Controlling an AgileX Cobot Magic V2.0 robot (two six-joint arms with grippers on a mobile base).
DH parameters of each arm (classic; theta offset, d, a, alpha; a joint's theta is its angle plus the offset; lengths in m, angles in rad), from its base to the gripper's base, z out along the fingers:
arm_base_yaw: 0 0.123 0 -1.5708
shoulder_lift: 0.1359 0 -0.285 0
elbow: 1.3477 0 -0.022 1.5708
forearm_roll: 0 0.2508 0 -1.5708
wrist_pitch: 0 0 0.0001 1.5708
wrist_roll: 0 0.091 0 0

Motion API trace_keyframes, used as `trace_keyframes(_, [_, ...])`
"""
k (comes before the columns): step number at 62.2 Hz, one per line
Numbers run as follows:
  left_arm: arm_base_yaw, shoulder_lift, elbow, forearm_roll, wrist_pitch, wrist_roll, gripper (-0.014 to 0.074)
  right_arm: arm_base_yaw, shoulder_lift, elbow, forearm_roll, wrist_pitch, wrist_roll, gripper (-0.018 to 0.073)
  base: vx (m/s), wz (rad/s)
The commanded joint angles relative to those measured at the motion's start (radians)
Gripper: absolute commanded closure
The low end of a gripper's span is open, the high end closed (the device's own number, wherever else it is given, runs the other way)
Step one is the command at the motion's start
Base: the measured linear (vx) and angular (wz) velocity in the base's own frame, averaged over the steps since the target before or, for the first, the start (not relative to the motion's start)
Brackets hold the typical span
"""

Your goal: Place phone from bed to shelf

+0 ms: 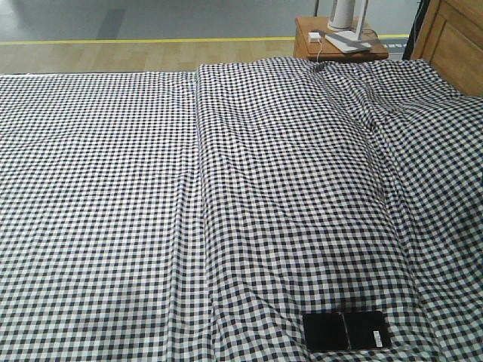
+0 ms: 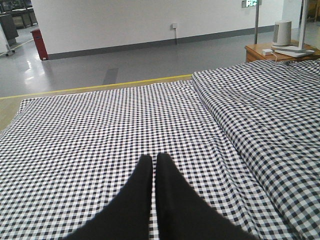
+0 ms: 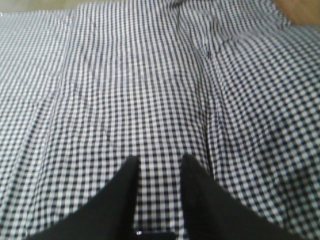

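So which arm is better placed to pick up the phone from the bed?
Probably right. The phone lies right of centre on the bed, and the right gripper is open; the left gripper looks shut.

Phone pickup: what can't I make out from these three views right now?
1. Shelf: in no view, so where it stands is unknown.
2. Phone: seen whole only in the front view, near the bottom edge. The right wrist view shows just its edge, so how far it lies from the right hand is unclear.
3. Right wrist view: blurred, and shows mostly the bed sheet.
4. Bedside table: the items on it are cut off by the front view's top edge.
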Motion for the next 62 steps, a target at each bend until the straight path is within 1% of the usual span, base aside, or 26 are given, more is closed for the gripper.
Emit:
trace_keyframes(1, [-0.004, -0.013, -0.021, -0.009, -0.072, -0.006, 0.0595, -0.008, 0.017, -0.032, -0.003, -0.054, 0.000, 0.0146, 0.00, 0.00])
trace_keyframes(2, [-0.004, -0.013, -0.021, -0.009, -0.072, -0.006, 0.0595, -0.008, 0.016, -0.032, -0.003, -0.054, 0.000, 0.0110, 0.00, 0.00])
trace_keyframes(3, [-0.004, -0.013, -0.021, -0.009, -0.072, -0.006, 0.0595, -0.008, 0.016, -0.032, -0.003, -0.054, 0.000, 0.0098, 0.00, 0.00])
trace_keyframes(4, [-0.004, -0.013, -0.021, -0.009, -0.072, -0.006, 0.0595, -0.008, 0.016, -0.032, -0.003, -0.053, 0.000, 0.0050, 0.00, 0.00])
trace_keyframes(5, [-0.004, -0.013, -0.021, -0.009, -0.072, -0.006, 0.0595, -0.008, 0.016, -0.032, -0.003, -0.053, 0.000, 0.0038, 0.00, 0.00])
trace_keyframes(8, [-0.004, -0.013, -0.021, -0.009, -0.072, -0.006, 0.0595, -0.008, 0.016, -0.032, -0.003, -0.058, 0.000, -0.0041, 0.00, 0.00])
trace_keyframes(9, [-0.004, -0.013, -0.021, -0.009, -0.072, -0.006, 0.0595, -0.008, 0.016, -0.032, -0.003, -0.060, 0.000, -0.0082, 0.00, 0.00])
trace_keyframes(10, [-0.004, -0.013, -0.021, -0.009, -0.072, -0.006, 0.0595, -0.008, 0.016, -0.032, -0.003, -0.062, 0.000, -0.0091, 0.00, 0.00])
trace_keyframes(13, [-0.004, -0.013, -0.021, -0.009, -0.072, -0.006, 0.0595, -0.008, 0.016, -0.032, -0.003, -0.076, 0.000, -0.0163, 0.00, 0.00])
trace_keyframes(14, [-0.004, -0.013, -0.021, -0.009, -0.072, -0.006, 0.0595, -0.008, 0.016, -0.032, -0.003, -0.078, 0.000, -0.0170, 0.00, 0.00])
trace_keyframes(27, [-0.004, -0.013, -0.021, -0.009, -0.072, -0.006, 0.0595, -0.008, 0.016, -0.032, -0.005, -0.079, 0.000, -0.0155, 0.00, 0.00])
trace_keyframes(36, [-0.004, -0.013, -0.021, -0.009, -0.072, -0.006, 0.0595, -0.023, 0.032, -0.063, -0.006, -0.014, 0.079, -0.0148, 0.00, 0.00])
trace_keyframes(43, [-0.004, -0.013, -0.021, -0.009, -0.072, -0.006, 0.0595, -0.092, 0.096, -0.139, -0.006, 0.089, 0.096, -0.0144, 0.00, 0.00])
trace_keyframes(52, [-0.004, -0.013, -0.021, -0.009, -0.072, -0.006, 0.0595, -0.198, 0.228, -0.226, 0.028, 0.143, 0.089, -0.0138, 0.00, 0.00])
trace_keyframes(57, [-0.004, -0.013, -0.021, -0.009, -0.072, -0.006, 0.0595, -0.258, 0.307, -0.248, 0.090, 0.153, 0.035, -0.0135, 0.00, 0.00])
trace_keyframes(62, [-0.004, -0.013, -0.021, -0.009, -0.072, -0.006, 0.0595, -0.315, 0.392, -0.253, 0.200, 0.150, -0.076, -0.0132, 0.00, 0.00])
